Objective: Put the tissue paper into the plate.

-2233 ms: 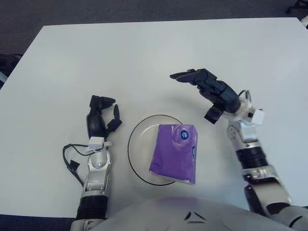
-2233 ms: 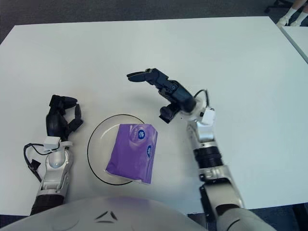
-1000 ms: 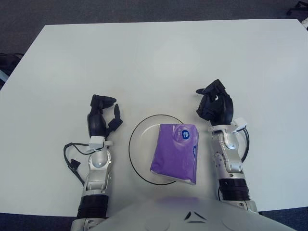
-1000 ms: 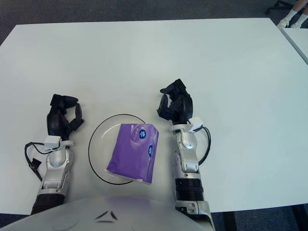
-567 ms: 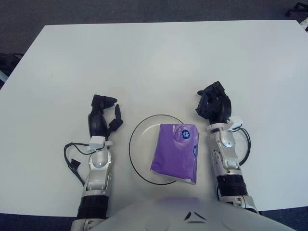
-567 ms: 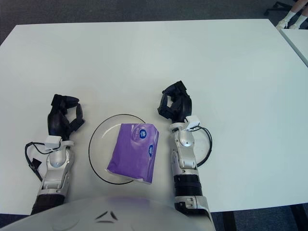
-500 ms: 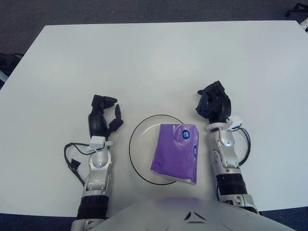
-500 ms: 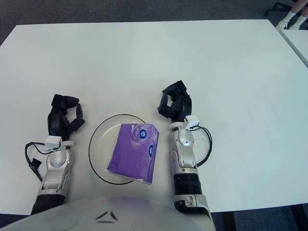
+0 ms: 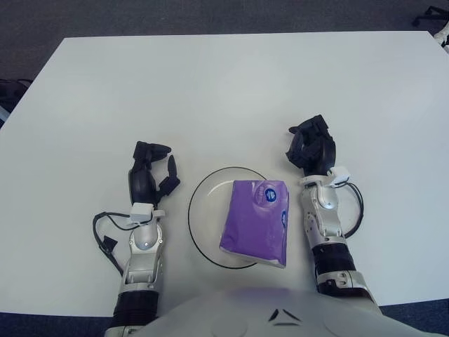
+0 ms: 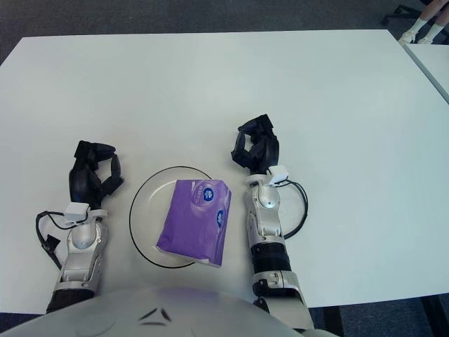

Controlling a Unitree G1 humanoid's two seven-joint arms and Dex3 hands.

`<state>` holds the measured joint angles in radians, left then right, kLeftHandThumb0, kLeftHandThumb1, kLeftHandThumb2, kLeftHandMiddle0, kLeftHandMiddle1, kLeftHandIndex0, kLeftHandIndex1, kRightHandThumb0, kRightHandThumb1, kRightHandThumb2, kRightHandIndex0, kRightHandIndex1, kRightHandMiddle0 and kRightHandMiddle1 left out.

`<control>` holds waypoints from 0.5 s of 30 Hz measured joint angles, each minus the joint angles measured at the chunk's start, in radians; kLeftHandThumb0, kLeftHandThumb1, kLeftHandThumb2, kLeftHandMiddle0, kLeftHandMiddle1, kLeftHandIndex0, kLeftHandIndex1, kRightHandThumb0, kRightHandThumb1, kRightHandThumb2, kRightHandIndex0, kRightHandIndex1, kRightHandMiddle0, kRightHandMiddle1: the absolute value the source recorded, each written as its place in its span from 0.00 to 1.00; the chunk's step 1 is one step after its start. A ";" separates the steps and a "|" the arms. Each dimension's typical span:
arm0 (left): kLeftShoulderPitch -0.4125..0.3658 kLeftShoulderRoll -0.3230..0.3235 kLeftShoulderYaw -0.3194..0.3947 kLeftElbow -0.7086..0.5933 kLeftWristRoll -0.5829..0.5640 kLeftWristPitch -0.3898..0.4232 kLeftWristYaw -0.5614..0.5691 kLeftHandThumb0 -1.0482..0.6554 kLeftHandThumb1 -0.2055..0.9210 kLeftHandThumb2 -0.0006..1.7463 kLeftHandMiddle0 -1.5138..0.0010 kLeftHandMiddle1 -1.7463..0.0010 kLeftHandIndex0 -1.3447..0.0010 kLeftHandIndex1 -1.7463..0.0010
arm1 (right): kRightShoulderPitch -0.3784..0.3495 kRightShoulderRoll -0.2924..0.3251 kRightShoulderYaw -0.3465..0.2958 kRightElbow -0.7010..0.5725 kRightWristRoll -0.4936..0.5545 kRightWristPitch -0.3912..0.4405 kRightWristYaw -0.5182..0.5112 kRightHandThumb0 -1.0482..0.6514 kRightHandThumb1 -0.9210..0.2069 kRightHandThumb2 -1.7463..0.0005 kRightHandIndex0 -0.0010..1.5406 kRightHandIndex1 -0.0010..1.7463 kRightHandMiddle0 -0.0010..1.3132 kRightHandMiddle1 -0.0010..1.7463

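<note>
A purple tissue pack (image 9: 255, 222) lies flat in the clear glass plate (image 9: 199, 219) near the table's front edge, its right side overhanging the plate's rim. My right hand (image 9: 311, 145) shows just right of the plate, palm upright, fingers curled and holding nothing. My left hand (image 9: 149, 176) shows to the left of the plate, fingers loosely curled, also empty. Neither hand touches the pack or the plate.
The white table (image 9: 224, 91) stretches far beyond the plate. A black cable (image 9: 105, 235) loops beside my left forearm. Chair legs (image 10: 414, 14) show past the table's far right corner.
My right arm pulled back from above the table's middle to beside the plate and its fingers curled in. The pack, the plate and my left hand stayed put.
</note>
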<state>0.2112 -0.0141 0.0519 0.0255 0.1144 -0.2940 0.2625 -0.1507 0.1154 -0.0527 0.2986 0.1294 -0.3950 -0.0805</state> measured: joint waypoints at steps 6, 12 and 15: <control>0.007 -0.006 -0.003 -0.007 0.000 0.003 -0.004 0.39 0.77 0.50 0.65 0.00 0.74 0.00 | -0.026 -0.001 -0.006 0.049 -0.043 -0.032 -0.018 0.38 0.31 0.43 0.43 0.90 0.31 1.00; 0.016 -0.010 -0.005 -0.009 -0.001 0.002 -0.006 0.39 0.77 0.51 0.65 0.00 0.74 0.00 | -0.051 -0.007 -0.008 0.096 -0.081 -0.058 -0.031 0.38 0.30 0.43 0.43 0.89 0.31 1.00; 0.021 -0.011 -0.006 -0.011 -0.001 0.000 -0.007 0.39 0.77 0.51 0.65 0.00 0.74 0.00 | -0.061 -0.010 -0.008 0.115 -0.096 -0.067 -0.037 0.38 0.30 0.44 0.42 0.88 0.31 1.00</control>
<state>0.2322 -0.0252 0.0458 0.0149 0.1137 -0.2943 0.2560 -0.2119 0.1059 -0.0609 0.4132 0.0339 -0.4619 -0.1178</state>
